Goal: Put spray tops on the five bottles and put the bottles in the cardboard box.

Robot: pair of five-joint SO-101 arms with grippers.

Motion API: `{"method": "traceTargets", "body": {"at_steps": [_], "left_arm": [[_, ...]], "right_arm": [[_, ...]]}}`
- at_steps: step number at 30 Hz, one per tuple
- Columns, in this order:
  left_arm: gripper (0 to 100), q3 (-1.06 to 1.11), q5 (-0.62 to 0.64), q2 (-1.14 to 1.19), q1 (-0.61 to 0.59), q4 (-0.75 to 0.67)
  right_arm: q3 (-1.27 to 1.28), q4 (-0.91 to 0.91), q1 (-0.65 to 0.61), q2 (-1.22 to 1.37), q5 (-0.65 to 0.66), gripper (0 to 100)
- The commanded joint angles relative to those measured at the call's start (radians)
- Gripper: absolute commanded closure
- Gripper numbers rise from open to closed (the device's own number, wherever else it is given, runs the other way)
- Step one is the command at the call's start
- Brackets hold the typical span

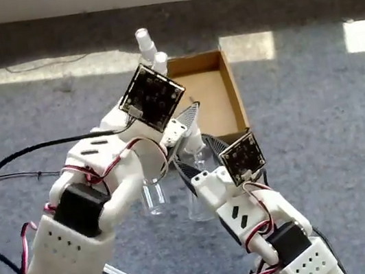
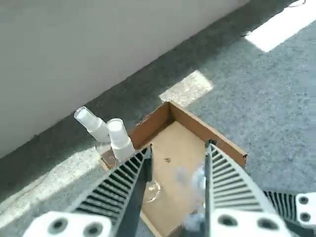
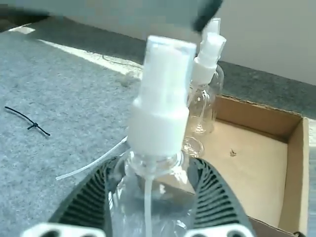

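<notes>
My right gripper [image 3: 158,170] is shut on the neck of a clear bottle [image 3: 148,202] held up in the air just in front of the cardboard box [image 1: 237,93]. A white spray top [image 3: 160,111] sits on this bottle. My left gripper [image 2: 177,163] hovers open directly above that spray top [image 2: 195,182], which shows blurred between its fingers. Two capped bottles [image 1: 152,53] stand in the box's far left corner [image 2: 106,131]. In the high view the right gripper [image 1: 200,158] holds the bottle [image 1: 200,207] under the left gripper [image 1: 191,123].
Another clear bottle [image 1: 153,196] stands on the carpet under the left arm, its top hidden. A thin clear tube [image 3: 94,160] and a black cable tie [image 3: 29,123] lie on the grey carpet. The box floor [image 3: 247,148] is mostly bare. A wall runs behind the box.
</notes>
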Motion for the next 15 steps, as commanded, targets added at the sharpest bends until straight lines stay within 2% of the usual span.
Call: {"method": "traceTargets", "body": {"at_steps": [1, 6, 11, 15], "left_arm": [[83, -0.076, -0.009, -0.226, -0.156, 0.008], [83, 0.015, -0.012, -0.318, -0.377, 0.075], [83, 0.278, -0.003, -0.326, -0.605, 0.072], [83, 0.492, 0.117, -0.323, -0.7, -0.009]], "right_arm": [[-0.016, -0.018, 0.015, -0.012, 0.137, 99.5], [-0.024, -0.048, 0.025, -0.005, 0.293, 99.5], [-0.14, -0.168, 0.14, 0.074, 0.255, 99.5], [-0.328, -0.173, 0.17, 0.298, 0.207, 99.5]]}}
